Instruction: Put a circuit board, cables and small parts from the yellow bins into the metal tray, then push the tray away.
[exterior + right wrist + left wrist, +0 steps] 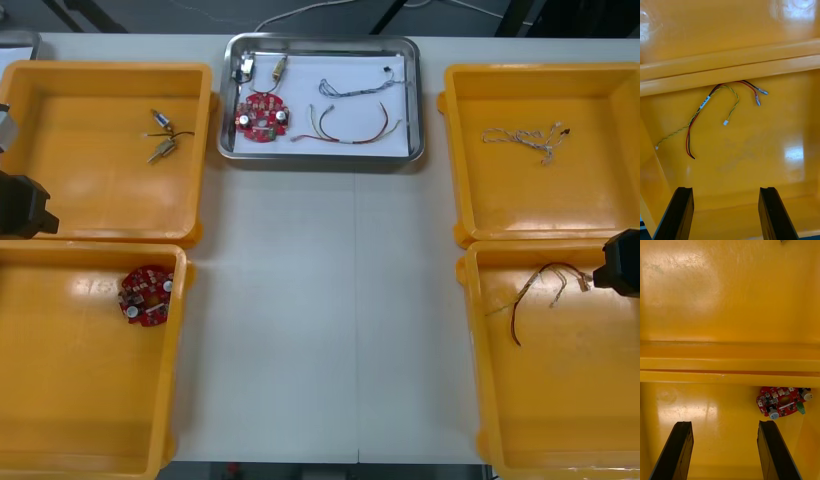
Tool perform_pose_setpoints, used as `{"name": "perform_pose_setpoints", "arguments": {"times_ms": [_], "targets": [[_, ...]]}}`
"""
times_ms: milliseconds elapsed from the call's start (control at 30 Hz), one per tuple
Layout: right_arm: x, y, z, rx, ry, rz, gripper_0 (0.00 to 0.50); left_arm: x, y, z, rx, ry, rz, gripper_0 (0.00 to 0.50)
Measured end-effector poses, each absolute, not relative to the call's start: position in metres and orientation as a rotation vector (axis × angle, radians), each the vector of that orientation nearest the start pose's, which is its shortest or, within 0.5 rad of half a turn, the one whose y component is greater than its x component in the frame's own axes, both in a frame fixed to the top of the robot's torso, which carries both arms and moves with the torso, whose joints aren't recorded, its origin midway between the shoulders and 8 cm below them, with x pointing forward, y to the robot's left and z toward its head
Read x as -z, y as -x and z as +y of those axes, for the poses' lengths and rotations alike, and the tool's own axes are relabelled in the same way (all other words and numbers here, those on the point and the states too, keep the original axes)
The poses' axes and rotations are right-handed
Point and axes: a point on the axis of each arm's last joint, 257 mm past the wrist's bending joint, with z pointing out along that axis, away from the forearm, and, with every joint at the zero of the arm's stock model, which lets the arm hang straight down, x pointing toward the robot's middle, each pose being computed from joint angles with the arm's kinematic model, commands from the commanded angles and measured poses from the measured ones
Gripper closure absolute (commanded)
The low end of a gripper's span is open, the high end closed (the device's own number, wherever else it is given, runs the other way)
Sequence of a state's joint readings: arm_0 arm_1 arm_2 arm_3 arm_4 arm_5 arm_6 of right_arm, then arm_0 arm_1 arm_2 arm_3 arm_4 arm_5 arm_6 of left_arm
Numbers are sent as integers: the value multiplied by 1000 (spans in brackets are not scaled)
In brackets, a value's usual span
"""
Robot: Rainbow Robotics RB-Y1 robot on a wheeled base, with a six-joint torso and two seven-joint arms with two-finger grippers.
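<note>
I see the metal tray at the table's far middle, holding a circuit board, cables and small metal parts; I judge the task nearly finished. My left gripper and right gripper hang wide open and empty over the yellow bins at each side

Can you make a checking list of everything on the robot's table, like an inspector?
Surface: light table, seam down its middle.
Job's things: metal tray, far middle, holds a circuit board, small metal parts and two cables. Second circuit board in the near left bin; spare metal parts in the far left bin.
Clutter: nothing seen.
Grippers: left gripper at the table's left edge, right gripper over the near right bin; both jaws open, holding nothing.
Cables: blue and white cable and red and yellow cable in the tray; pale twisted cable in the far right bin; mixed red, yellow and black cable in the near right bin.
Surroundings: white cord beyond the table's far edge.
</note>
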State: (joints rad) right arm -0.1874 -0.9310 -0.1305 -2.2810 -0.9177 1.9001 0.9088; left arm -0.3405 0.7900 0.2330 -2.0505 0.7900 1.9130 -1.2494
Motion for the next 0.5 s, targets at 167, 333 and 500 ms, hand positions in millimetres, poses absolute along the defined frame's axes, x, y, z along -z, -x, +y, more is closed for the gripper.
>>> {"name": "perform_pose_setpoints", "arguments": {"times_ms": [167,333,500], "targets": [[162,-360,-346,67,-173,2705,0,142,-418,372,-31,65,2650,0],[161,-360,-345,67,-172,2704,0,142,-418,372,-31,65,2650,0],[161,-360,-345,67,-172,2704,0,142,-418,372,-31,65,2650,0]]}}
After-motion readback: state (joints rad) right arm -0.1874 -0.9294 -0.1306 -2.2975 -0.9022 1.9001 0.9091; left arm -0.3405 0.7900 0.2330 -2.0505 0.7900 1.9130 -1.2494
